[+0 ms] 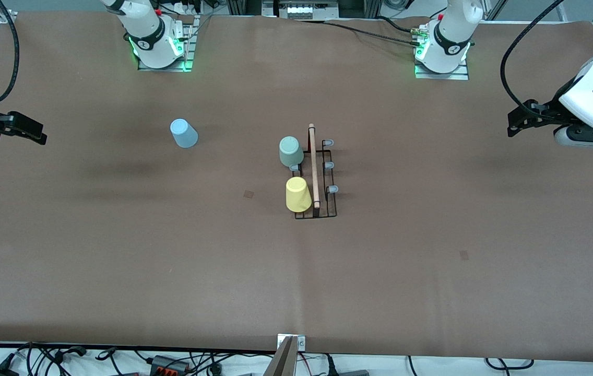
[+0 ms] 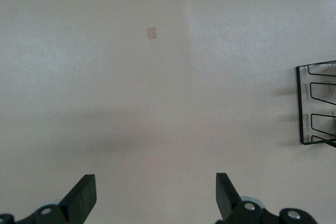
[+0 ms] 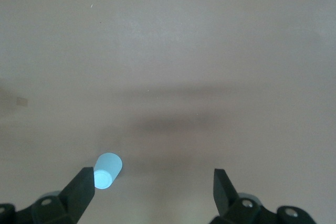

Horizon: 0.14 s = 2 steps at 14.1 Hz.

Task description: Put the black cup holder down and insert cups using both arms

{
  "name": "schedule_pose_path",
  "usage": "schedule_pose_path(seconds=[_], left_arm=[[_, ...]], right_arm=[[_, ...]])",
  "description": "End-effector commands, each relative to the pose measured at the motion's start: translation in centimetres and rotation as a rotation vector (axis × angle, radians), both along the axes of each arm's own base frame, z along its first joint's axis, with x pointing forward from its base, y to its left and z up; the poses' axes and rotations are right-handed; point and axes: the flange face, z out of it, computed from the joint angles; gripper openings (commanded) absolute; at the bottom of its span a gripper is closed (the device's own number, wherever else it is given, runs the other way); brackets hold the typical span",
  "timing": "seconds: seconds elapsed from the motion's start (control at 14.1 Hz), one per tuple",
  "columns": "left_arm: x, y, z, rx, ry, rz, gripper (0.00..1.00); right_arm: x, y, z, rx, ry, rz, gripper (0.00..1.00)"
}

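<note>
- Nearest the front camera of the task's things, the black cup holder (image 1: 317, 180) stands mid-tabletop, its wooden rod handle (image 1: 313, 166) running along its middle.
- On its side toward my right arm's end, the yellow cup (image 1: 297, 194) sits upside down over a peg, at the holder's end nearer the front camera.
- Farther from the camera on that same side, the pale green cup (image 1: 291, 151) also sits inverted, with one bare peg (image 1: 295, 167) between the two cups.
- Three capped pegs (image 1: 330, 165) on the side toward my left arm's end carry nothing.
- Well apart, toward my right arm's end, the light blue cup (image 1: 184, 133) stands upside down on the brown tabletop (image 1: 432, 250).
- My right end effector (image 3: 154, 188) hangs over the tabletop at its own end, fingers spread wide, holding nothing; the blue cup shows just beside one finger in its wrist view.
- My left end effector (image 2: 156, 195) waits over its own end, fingers likewise wide and empty; the holder's wire edge (image 2: 317, 103) shows in its wrist view.
</note>
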Motion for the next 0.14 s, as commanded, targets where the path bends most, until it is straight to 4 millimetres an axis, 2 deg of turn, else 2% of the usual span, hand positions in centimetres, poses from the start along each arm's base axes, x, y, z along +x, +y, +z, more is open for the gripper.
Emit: schedule_pose_path(seconds=[0.0,0.07], left_arm=[[0.21,0.17,0.64,0.017,0.003,0.004,1.0],[0.21,0.25,0.57,0.017,0.005,0.005,1.0]], right_arm=[[-0.29,-0.37,0.61,-0.001,-0.002,0.015,1.0],[-0.31,-0.37,0.53,-0.001,0.001,0.015,1.0]])
